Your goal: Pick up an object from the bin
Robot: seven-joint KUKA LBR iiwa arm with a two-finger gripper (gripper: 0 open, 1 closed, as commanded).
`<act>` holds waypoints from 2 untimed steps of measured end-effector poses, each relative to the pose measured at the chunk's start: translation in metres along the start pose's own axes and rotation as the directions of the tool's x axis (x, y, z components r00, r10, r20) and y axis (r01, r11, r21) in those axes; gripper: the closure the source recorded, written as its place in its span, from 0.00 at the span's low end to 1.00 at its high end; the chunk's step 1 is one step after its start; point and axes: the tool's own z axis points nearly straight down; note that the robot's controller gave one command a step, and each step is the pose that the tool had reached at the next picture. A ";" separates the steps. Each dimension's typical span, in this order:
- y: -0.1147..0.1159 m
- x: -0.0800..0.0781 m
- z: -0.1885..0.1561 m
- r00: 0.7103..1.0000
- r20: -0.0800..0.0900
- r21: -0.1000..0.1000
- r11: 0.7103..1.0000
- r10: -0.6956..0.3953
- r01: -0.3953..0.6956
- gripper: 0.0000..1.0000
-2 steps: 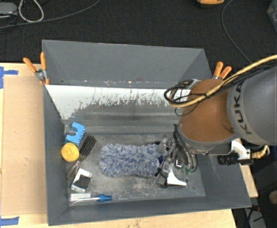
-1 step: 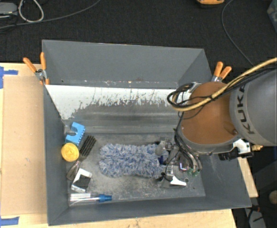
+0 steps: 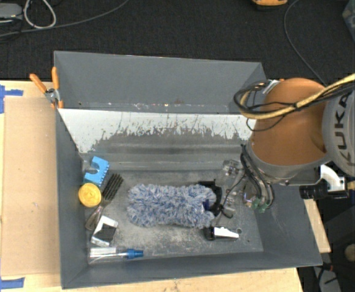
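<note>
Hovering spot: the gripper (image 3: 227, 194) sits low on the right side of the grey metal bin (image 3: 165, 90). It's right at the right-hand end of the fluffy blue-grey duster-like bundle (image 3: 165, 204) and just above the small black-and-white marker-shaped piece (image 3: 223, 232).
Pincer: honestly can't tell if it's wide or narrow, since the wrist hardware and cables get in the way.
Held: nothing that I can make out. Every item looks like it's lying on the bin floor.
Likely target: my guess is the end of the fluffy bundle or the marker-shaped piece, but I can't say which.
Other stuff: well apart on the left are a round yellow disc (image 3: 89, 194), a blue plastic clip-like piece (image 3: 97, 169), a black comb (image 3: 112, 186), a small black-and-white block (image 3: 106, 230) and a clear tube with a blue cap (image 3: 113, 255).
Done: the reach down into the bin, I'd say.
Left: basically the whole pick, meaning clamping onto one item and lifting it clear of the bin.
</note>
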 end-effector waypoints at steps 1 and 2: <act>0.007 0.008 -0.060 1.000 -0.002 0.000 1.000 -0.014 0.014 0.00; -0.002 0.013 0.008 1.000 -0.003 0.001 1.000 0.026 -0.026 0.00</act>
